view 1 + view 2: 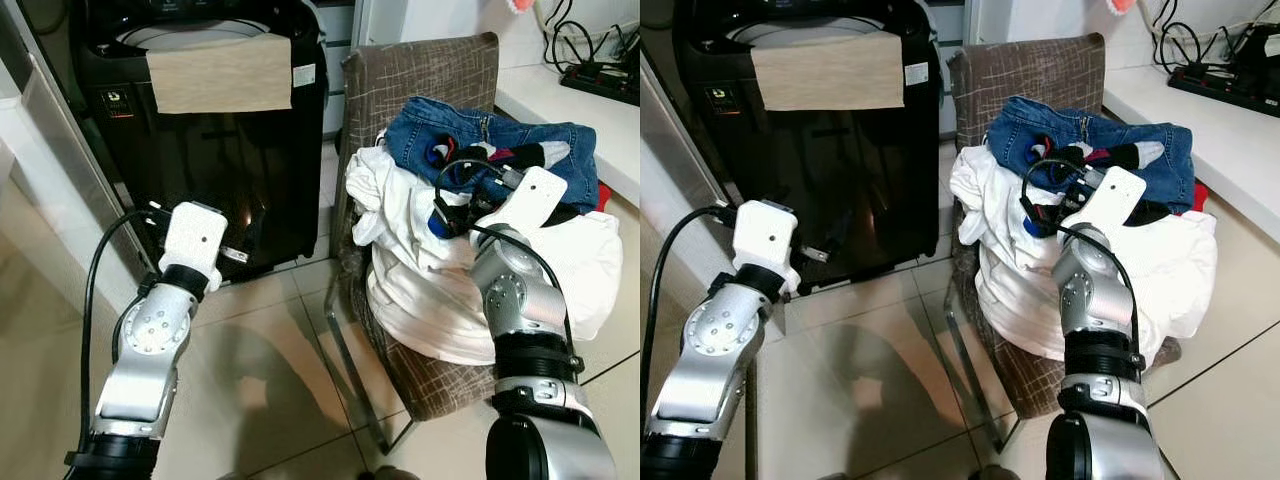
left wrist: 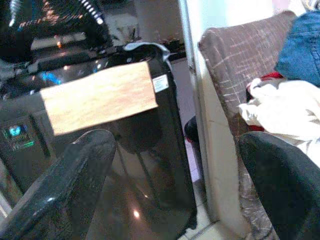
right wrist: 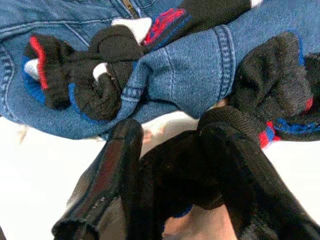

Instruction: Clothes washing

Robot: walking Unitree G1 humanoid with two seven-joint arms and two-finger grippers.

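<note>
1. My right gripper (image 3: 170, 165): fingers pinching a black sock (image 3: 185, 175) on the laundry pile (image 1: 420, 270), jeans (image 3: 200, 70) just beyond.
2. Lift straight up (avoid snagging denim).
3. My left gripper (image 2: 175, 190): fingers spread, washing machine (image 1: 210, 150) ahead.

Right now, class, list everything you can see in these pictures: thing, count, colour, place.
washing machine: one, black, ahead on the left
cloth: one, beige, draped over the machine's front edge
chair: one, brown patterned, right of the machine
white laundry: a heap, on the chair
jeans: one pair, blue, atop the heap
socks: several, black with red and blue, on the jeans
power strip: one, black, on the counter at right
left gripper: open, facing the machine
right gripper: shut on a black garment
</note>
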